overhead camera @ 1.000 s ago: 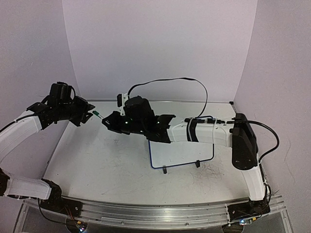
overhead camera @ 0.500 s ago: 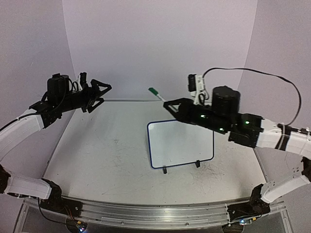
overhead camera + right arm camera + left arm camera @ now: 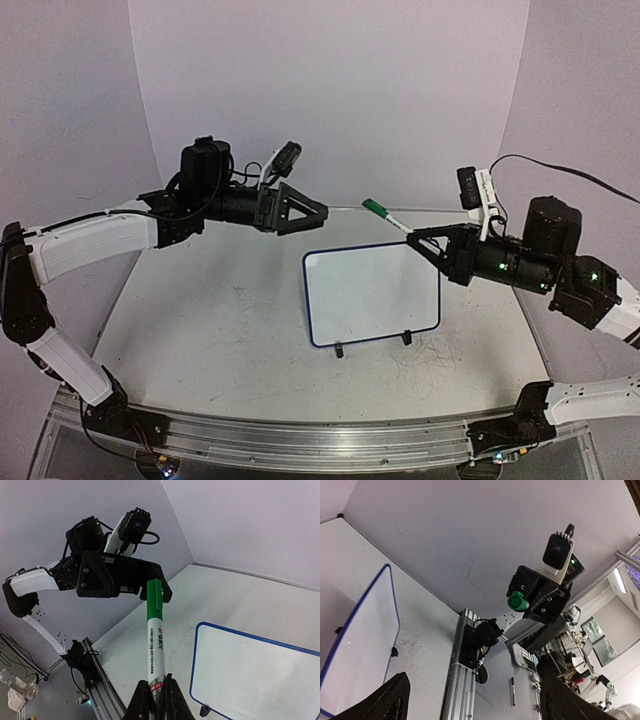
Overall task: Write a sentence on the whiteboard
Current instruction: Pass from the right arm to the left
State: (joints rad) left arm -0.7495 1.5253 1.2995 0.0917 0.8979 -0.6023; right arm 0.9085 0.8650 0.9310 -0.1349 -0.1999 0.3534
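Green marker pinched in raised right fingers, pointing toward left fingers, spread and outstretched.

Green marker in right hand

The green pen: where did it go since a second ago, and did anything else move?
The right pincer, shut on the pen, carried it from the left side, across the whiteboard, over to the right. The left pincer, open, swung up and to the right, toward the pen's green cap. The whiteboard stayed where it was and is blank.
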